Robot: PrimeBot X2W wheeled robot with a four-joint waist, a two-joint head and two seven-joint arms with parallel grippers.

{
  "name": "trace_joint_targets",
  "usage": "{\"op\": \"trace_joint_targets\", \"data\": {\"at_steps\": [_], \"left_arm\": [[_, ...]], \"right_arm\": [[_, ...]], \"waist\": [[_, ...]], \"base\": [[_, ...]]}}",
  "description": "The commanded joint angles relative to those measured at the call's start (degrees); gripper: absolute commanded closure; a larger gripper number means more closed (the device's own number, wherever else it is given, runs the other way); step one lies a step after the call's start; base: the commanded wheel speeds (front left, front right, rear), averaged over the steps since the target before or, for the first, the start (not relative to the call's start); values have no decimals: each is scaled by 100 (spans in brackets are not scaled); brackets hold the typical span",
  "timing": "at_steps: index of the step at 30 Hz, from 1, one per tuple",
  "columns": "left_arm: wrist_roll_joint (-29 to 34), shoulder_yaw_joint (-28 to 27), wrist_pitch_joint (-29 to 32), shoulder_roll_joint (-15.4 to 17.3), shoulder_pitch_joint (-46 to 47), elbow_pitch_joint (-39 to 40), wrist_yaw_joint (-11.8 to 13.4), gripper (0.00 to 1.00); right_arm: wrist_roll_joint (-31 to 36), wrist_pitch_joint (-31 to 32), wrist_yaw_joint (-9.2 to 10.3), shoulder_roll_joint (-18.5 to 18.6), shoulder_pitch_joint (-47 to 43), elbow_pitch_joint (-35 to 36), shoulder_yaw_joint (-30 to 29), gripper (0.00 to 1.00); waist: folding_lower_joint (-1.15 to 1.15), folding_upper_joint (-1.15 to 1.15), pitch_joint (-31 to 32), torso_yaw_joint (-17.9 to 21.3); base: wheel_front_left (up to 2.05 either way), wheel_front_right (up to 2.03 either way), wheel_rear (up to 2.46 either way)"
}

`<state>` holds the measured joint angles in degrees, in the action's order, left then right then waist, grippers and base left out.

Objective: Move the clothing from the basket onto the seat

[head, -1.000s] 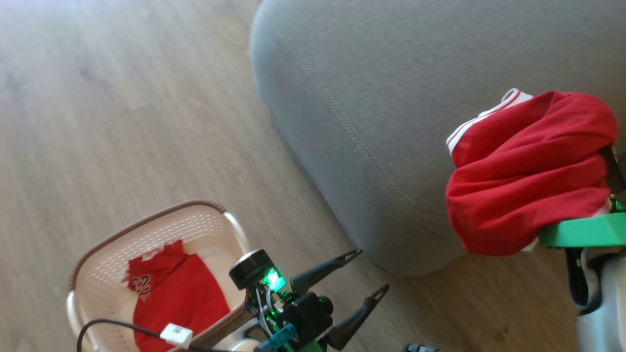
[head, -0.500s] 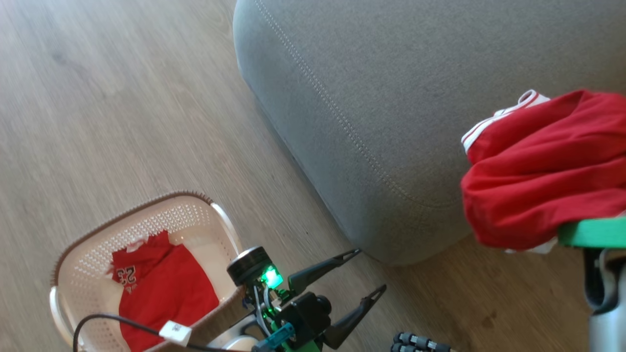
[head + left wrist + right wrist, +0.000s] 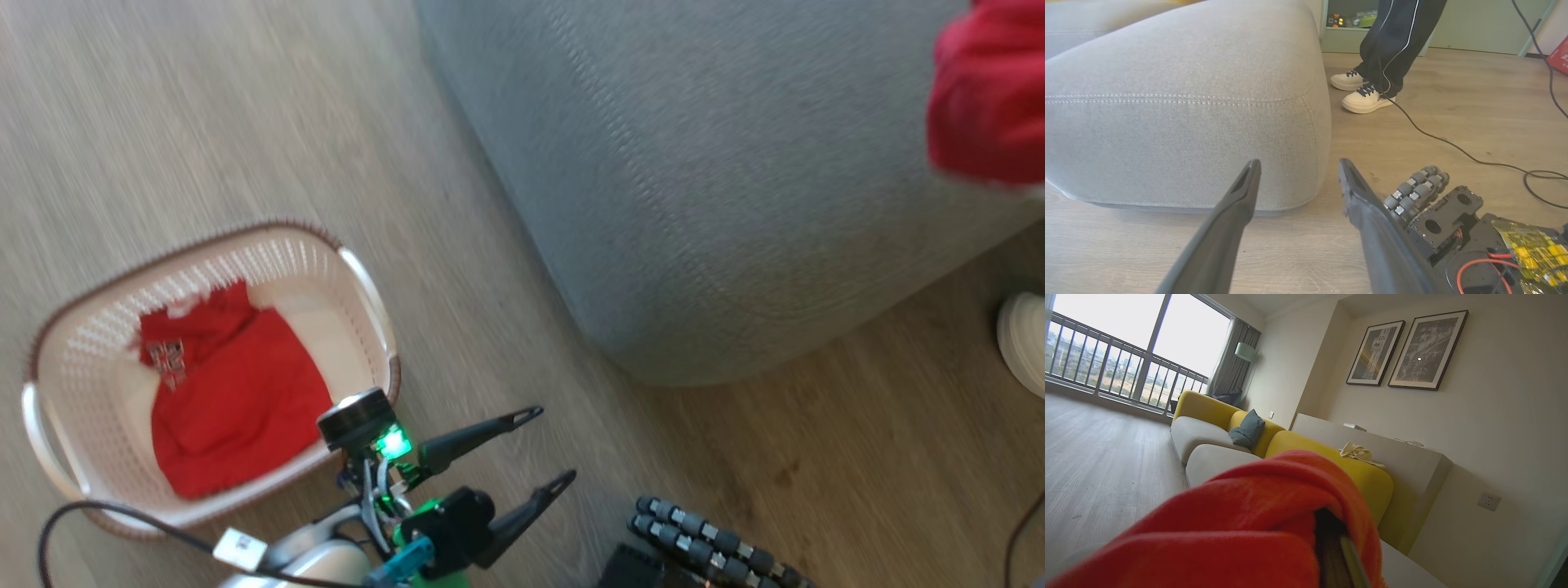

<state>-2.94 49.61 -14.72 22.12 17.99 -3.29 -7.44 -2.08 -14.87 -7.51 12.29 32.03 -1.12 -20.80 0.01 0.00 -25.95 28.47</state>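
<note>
The right gripper (image 3: 1336, 555) is pressed together, pinching a red garment (image 3: 988, 106) that drapes over it above the right part of the seat (image 3: 735, 204). A second red garment (image 3: 237, 408) lies in the basket (image 3: 371, 294) on the floor, left of the seat. The left gripper (image 3: 555, 445) hangs spread and empty, just right of the basket.

A pale wood-plank floor (image 3: 204, 122) carries everything here. The cream basket (image 3: 90, 327) sits on it, near the rounded corner of the grey seat (image 3: 694, 163), which rests on the boards too. A person's white sneakers (image 3: 1365, 102) stand just beside the seat, and a black cable (image 3: 1453, 145) trails across the planks.
</note>
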Motion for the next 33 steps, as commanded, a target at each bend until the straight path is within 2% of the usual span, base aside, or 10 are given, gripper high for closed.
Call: {"op": "trace_joint_targets", "data": {"at_steps": [1, 6, 10, 13, 17, 20, 23, 27, 29, 33], "left_arm": [[69, -70, -28, 161, 242, 257, -4, 0], [81, -257, -28, 387, 297, 453, 1, 0], [140, -251, -28, 547, 330, 573, 0, 0], [136, -277, -28, 624, 375, 627, -1, 0], [90, -351, -28, 583, 430, 699, -1, 0], [92, -418, -28, 538, 479, 742, 6, 0], [113, -446, -28, 497, 551, 757, 6, 0], [132, -468, -28, 481, 620, 782, 5, 0], [134, -541, -28, 508, 654, 795, 12, 0], [138, -593, -28, 499, 685, 821, 11, 0]], "right_arm": [[-51, -13, 2, 300, 344, 28, -68, 100], [-92, -13, 2, 720, 1153, -528, -270, 100], [-113, -13, 2, 1017, 1782, -1235, -510, 100], [-172, -13, 2, 1115, 2250, -1967, -754, 100], [66, -13, 2, 1352, 2734, -2944, -922, 100], [181, 45, 2, 1461, 3095, -3927, -1346, 100], [464, 105, 2, 1625, 3478, -4711, -1691, 100], [775, 74, 2, 1762, 3832, -5159, -2144, 100], [1349, 100, 2, 1837, 3902, -5385, -2173, 100], [1923, 179, 2, 1683, 4125, -5770, -2522, 100]], "waist": [[-1, 0, -466, -166], [-1, 0, -972, -357], [-1, 0, -1308, -532], [-1, 0, -1527, -646], [-1, 0, -1721, -817], [-1, 0, -1848, -941], [-1, 0, -1962, -1083], [-1, 0, -2073, -1210], [-1, 0, -2155, -1267], [-1, 0, -2188, -1374]], "base": [[0, 0, 0], [0, 0, 0], [0, 0, 0], [0, 0, 0], [0, 0, 0], [0, 0, 0], [0, 0, 0], [0, 0, 0], [0, 0, 0], [0, 0, 0]]}}
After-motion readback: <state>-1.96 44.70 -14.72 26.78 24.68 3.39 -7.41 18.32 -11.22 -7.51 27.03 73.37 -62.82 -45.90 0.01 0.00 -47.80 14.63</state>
